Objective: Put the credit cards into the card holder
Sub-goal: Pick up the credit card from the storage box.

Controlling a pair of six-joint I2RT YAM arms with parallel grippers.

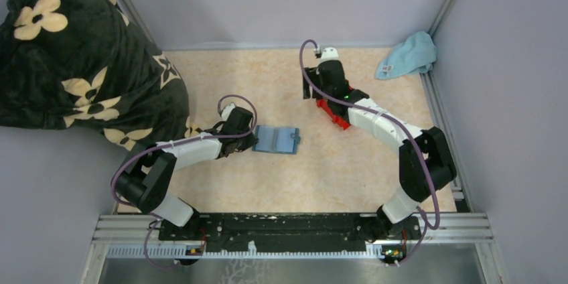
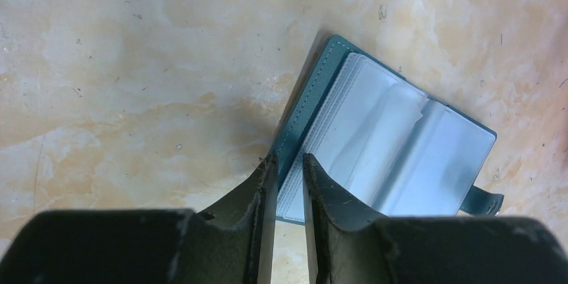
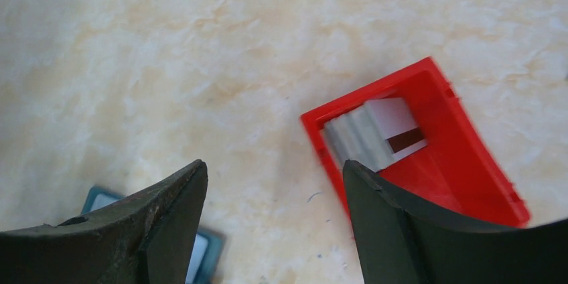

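The card holder [image 1: 276, 139] lies open left of the table's middle, its clear sleeves [image 2: 395, 143] facing up. My left gripper [image 2: 289, 160] has its jaws drawn close on the holder's teal left edge at the near corner, and shows in the top view too [image 1: 249, 138]. The credit cards [image 3: 372, 133] are a grey-silver stack leaning in the far-left corner of the red bin [image 3: 469, 163]. My right gripper [image 3: 274, 167] hangs open and empty over bare table, between the bin and a corner of the holder [image 3: 209, 254]. From above, the right arm hides the cards.
A light blue cloth [image 1: 408, 55] sits in the far right corner. A dark flowered blanket [image 1: 74, 63] covers the far left side, close behind the left arm. Grey walls close the table at the back and right. The red bin [image 1: 333, 115] lies under the right forearm.
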